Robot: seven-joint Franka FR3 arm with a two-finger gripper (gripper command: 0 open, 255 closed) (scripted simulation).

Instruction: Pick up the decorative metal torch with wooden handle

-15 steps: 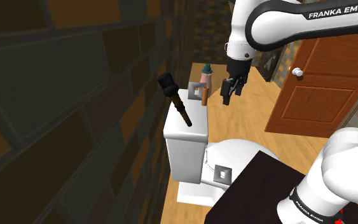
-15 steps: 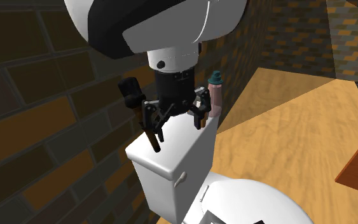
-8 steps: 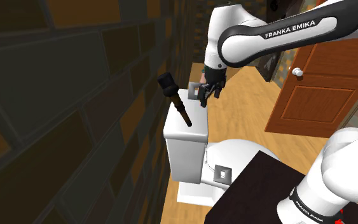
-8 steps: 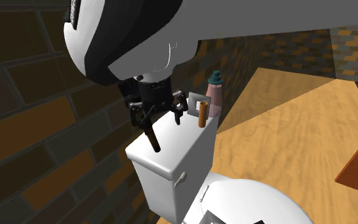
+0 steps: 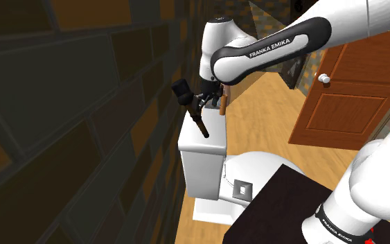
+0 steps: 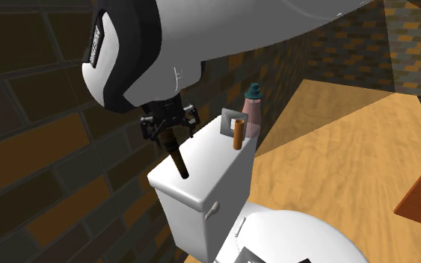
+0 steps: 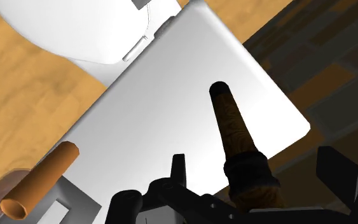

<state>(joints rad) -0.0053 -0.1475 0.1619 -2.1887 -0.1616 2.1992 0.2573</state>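
Black, the hand [image 7: 254, 160] has its two fingers spread to either side of the torch [image 7: 233, 124], level with the dark collar above the grip. They seem not to touch it, though the wrist view is cramped there, so the hand is released and grasps nothing. In the shoulder view the hand [image 5: 200, 104] sits just under the torch's black head, and in the second exterior view the hand [image 6: 169, 123] hangs from the big white arm over the same spot. The torch [image 5: 202, 127] stands tilted, head up toward the brick wall [image 5: 68, 104], with the end of its brown wooden handle [image 6: 177, 158] resting on the white lid of the toilet tank [image 7: 171, 114]. Farther along that lid an orange-brown tube [image 6: 238, 134] stands upright in front of a grey square frame [image 6: 227, 119], well apart from the torch, and beyond them is a pink bottle [image 6: 252, 112] with a teal cap. Below the tank is the white toilet bowl [image 5: 262, 170], then the wooden floor [image 6: 351, 149] and a brown panelled door [image 5: 346, 104].
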